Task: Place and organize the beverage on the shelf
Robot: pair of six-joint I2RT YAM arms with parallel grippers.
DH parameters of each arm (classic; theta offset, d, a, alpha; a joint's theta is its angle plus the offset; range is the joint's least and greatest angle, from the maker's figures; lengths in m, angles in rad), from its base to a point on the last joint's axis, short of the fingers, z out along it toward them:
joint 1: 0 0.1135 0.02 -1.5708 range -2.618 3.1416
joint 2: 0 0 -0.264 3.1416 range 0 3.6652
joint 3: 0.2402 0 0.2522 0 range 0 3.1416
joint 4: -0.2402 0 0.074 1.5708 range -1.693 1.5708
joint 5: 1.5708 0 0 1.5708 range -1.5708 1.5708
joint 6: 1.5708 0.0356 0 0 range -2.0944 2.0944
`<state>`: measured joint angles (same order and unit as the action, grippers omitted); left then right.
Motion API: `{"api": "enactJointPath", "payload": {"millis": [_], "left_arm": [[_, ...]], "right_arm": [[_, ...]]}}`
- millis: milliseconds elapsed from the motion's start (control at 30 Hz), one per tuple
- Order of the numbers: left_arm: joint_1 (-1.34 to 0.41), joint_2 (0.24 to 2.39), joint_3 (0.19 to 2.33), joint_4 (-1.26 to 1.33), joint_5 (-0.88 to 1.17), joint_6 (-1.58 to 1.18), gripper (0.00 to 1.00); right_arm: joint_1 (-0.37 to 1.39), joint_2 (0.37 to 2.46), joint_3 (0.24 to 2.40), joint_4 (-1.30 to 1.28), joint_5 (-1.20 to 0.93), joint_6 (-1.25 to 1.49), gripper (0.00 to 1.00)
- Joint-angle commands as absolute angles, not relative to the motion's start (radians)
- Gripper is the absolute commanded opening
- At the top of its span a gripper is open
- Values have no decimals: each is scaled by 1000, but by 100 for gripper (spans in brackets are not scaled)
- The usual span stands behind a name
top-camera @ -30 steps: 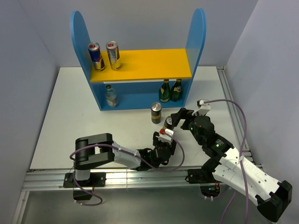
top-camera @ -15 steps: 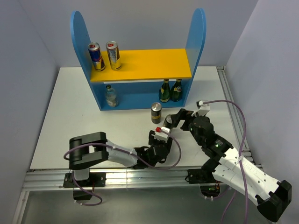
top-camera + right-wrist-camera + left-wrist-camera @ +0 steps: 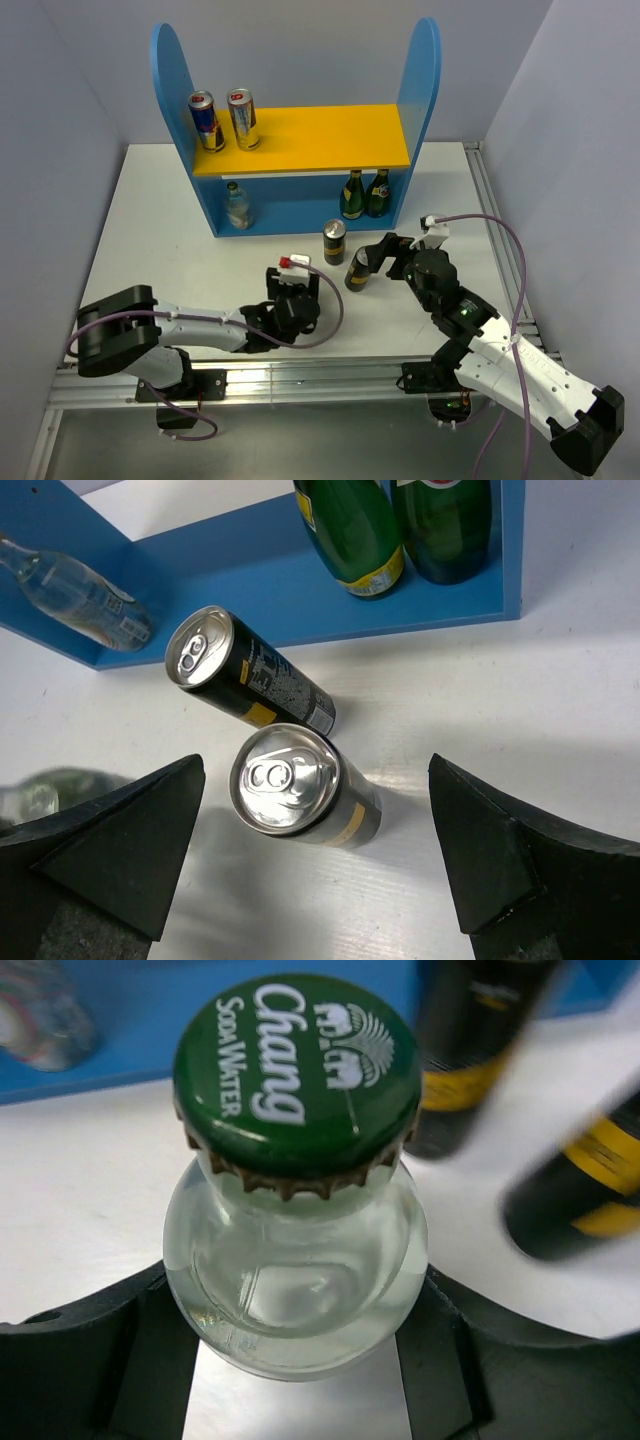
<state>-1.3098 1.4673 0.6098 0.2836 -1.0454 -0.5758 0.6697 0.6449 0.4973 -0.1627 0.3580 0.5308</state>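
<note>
The left wrist view shows the clear glass bottle with a green crown cap (image 3: 295,1210), lettered "Chang Soda Water". It is clamped on both sides by the left gripper (image 3: 295,1295). In the overhead view, low centre, that gripper hides the bottle.

The right wrist view shows the right gripper (image 3: 315,770) spread wide and holding nothing. One black-and-gold can (image 3: 300,785) stands untouched between its fingers, with a second black-and-gold can (image 3: 250,685) just behind.

The blue shelf with a yellow-orange board (image 3: 310,135) holds a blue-and-silver can (image 3: 205,120) and a gold can (image 3: 243,118) at upper left. Its lower level has a clear bottle (image 3: 236,205) on the left and two green bottles (image 3: 352,194) on the right.
</note>
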Motion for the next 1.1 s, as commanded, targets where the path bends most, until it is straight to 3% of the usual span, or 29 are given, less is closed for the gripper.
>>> {"api": "enactJointPath", "payload": {"millis": [0,300,500,1067], "left_arm": [[-1199,1365,582,455,-1102,-507,0],[-896,1445,580,819,-925,-311,0],[-770,1555,672,876,-825,-290,0],[-617,1764,854,877,-735,-298,0]], "right_arm": [[675,643,489,-113,371,531,100],[675,640,488,-114,368,531,100],[675,647,488,-110,370,531,100],[675,689,472,-77,367,528,100]]}}
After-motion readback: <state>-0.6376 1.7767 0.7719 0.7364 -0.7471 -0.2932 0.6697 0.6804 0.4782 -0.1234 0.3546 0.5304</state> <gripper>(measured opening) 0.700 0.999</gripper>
